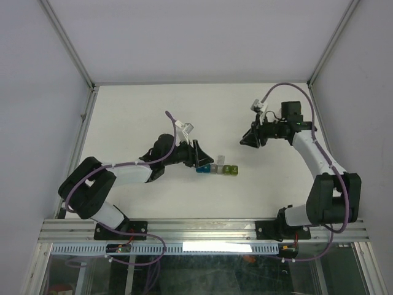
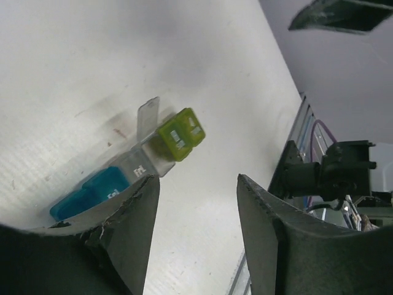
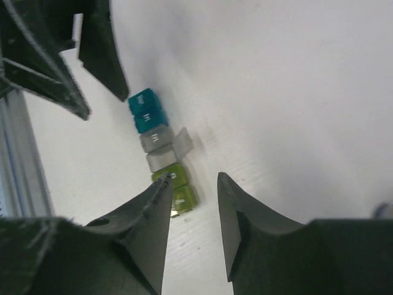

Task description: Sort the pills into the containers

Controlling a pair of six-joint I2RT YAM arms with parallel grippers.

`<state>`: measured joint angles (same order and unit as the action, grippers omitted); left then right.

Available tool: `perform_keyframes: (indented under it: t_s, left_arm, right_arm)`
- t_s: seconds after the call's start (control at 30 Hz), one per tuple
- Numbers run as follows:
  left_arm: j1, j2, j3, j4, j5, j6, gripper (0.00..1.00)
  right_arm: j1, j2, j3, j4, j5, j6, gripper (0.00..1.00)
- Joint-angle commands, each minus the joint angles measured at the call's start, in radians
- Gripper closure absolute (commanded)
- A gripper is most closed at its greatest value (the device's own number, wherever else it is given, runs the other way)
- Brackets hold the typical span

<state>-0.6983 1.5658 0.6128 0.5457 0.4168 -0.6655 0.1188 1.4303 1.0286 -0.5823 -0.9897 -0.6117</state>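
Observation:
The containers [image 1: 217, 169] are a short strip of tiny compartments, teal, blue, grey, olive and yellow-green, lying mid-table. One grey compartment has its clear lid [image 3: 183, 142] flipped up. My left gripper [image 1: 198, 154] is open and empty, just above the strip's teal end. In the left wrist view the strip [image 2: 132, 175] lies just beyond the open left gripper [image 2: 198, 184]. My right gripper [image 1: 249, 140] is open and empty, up and right of the strip. In the right wrist view the strip [image 3: 161, 149] lies ahead of the open right gripper [image 3: 194, 179]. No pills show.
The white table has a metal rail [image 1: 202, 228] along the near edge and white walls around. The left gripper's black fingers [image 3: 101, 49] show at the top left of the right wrist view.

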Motion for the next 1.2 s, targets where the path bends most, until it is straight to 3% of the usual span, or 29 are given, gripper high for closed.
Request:
perform_keyframes:
  t_s: [0.0,0.1,0.2,0.23,0.37,0.67,0.9,1.03,1.17]
  left_arm:
    - [0.012,-0.143,0.021,0.079,0.027,0.037,0.43]
    - [0.012,-0.234,-0.003,0.135,0.005,0.074,0.30]
    - [0.012,-0.299,-0.056,0.244,-0.032,0.145,0.04]
    - [0.012,-0.319,-0.096,0.293,-0.054,0.164,0.01]
    - [0.013,-0.344,-0.180,0.422,-0.129,0.164,0.01]
    - [0.012,-0.327,-0.231,0.419,-0.116,0.167,0.01]
    - [0.013,-0.328,-0.271,0.419,-0.143,0.162,0.01]
    - [0.012,-0.319,-0.273,0.411,-0.144,0.161,0.01]
    - [0.011,-0.321,-0.279,0.407,-0.139,0.158,0.01]
  right_arm:
    - [-0.154,-0.108,0.015,0.106,0.015,0.071,0.58]
    - [-0.283,-0.116,-0.002,0.210,0.118,0.148,0.42]
    - [-0.412,-0.058,0.022,0.268,0.152,0.156,0.31]
    - [-0.449,-0.027,0.037,0.286,0.159,0.156,0.30]
    - [-0.508,0.127,0.121,0.308,0.196,0.083,0.27]
    - [-0.442,0.428,0.440,0.172,0.350,-0.007,0.23]
    - [-0.374,0.544,0.597,0.065,0.462,-0.038,0.23]
    - [-0.355,0.578,0.640,0.034,0.503,-0.033,0.28]
    - [-0.349,0.604,0.675,0.000,0.532,-0.027,0.41]
